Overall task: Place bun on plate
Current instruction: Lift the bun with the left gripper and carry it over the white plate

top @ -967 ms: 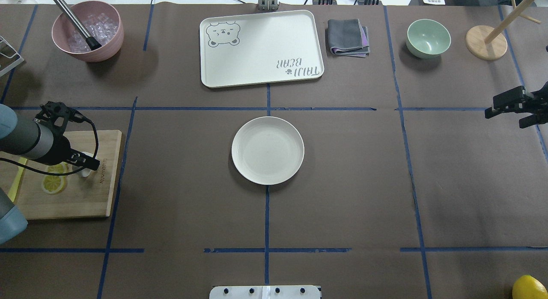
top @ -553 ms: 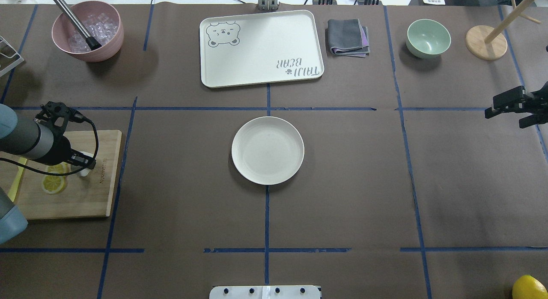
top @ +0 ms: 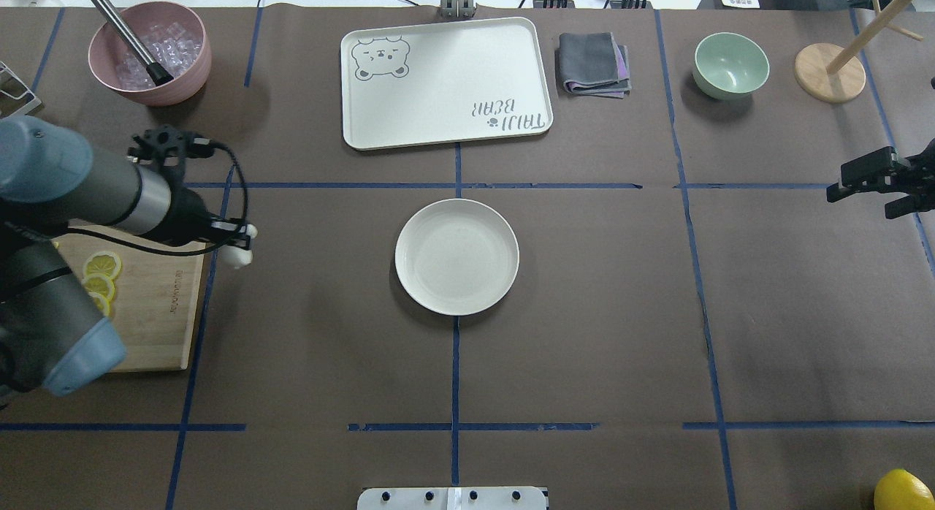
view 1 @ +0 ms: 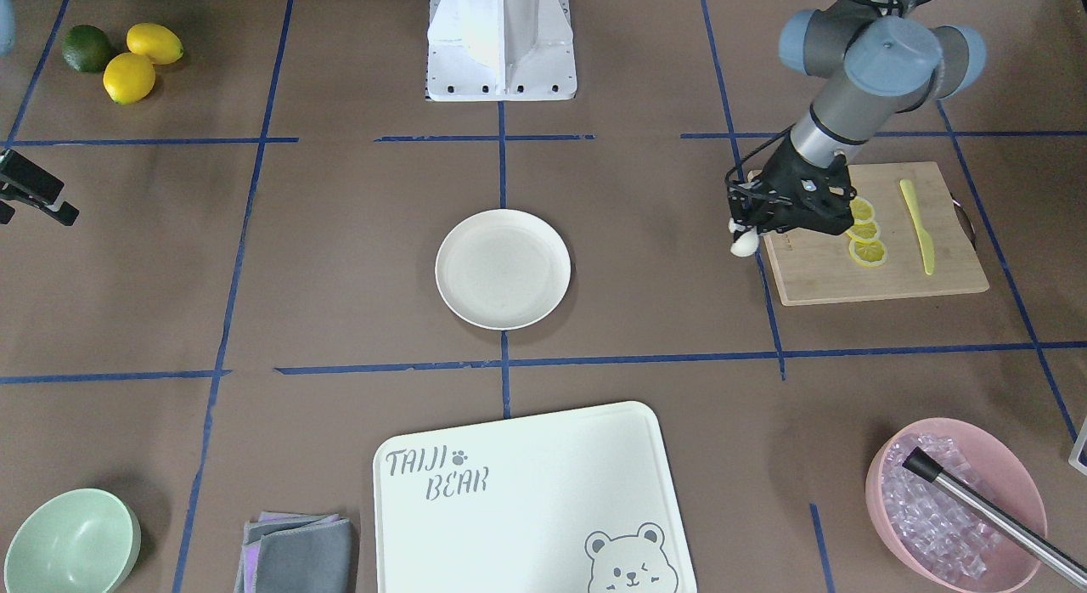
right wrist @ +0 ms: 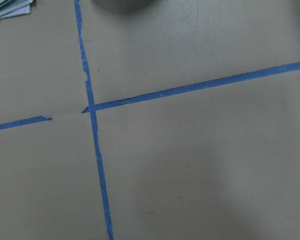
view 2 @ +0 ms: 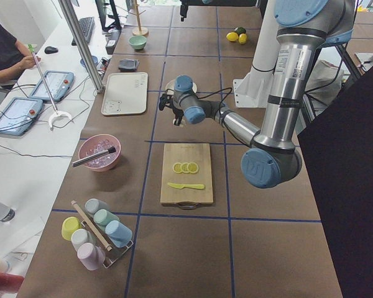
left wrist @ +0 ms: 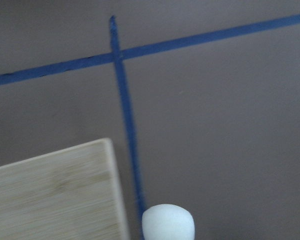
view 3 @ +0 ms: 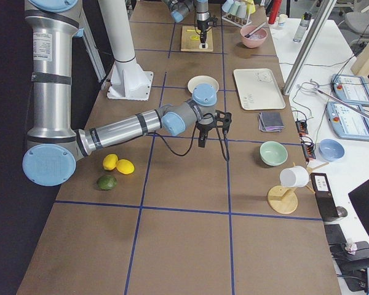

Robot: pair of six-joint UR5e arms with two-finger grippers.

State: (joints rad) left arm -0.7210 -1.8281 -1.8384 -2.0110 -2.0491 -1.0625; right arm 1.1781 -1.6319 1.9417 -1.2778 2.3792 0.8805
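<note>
- Well off to the robot's left of the plate (top: 456, 256), the bun (top: 237, 257) hangs in the left gripper (top: 244, 240), clear of the table.
- The left gripper is clenched on the bun: it pinches the top, and the white domed end pokes out below.
- Left wrist view: bun (left wrist: 168, 222) at the bottom edge, over a blue tape line (left wrist: 126, 115), just beside a corner of the cutting board (left wrist: 55, 195).
- The bun is off the board, on its plate-facing side, and not over the plate.
- The plate lies flat at the table's middle, on a tape line.
- The cutting board sits further left of the plate than the bun. It carries three overlapping lemon slices (view 1: 866, 231) and a yellow knife (view 1: 917, 228).
- Beyond the plate, away from the robot: a white tray with bear print (top: 445, 82), and a folded grey cloth (top: 593, 63) just beside the tray's right end.
- Beyond the plate and left: a pink bowl (top: 150, 53) of ice cubes with a metal rod leaning in it.
- Beyond the plate and right: a mint green bowl (top: 730, 64) and a wooden stand (top: 829, 71).
- The right gripper (top: 869, 183) is well to the plate's right. It is released.
- On the robot's side of the plate and right: two lemons (view 1: 129, 76) and an avocado (view 1: 87, 48), close together.
</note>
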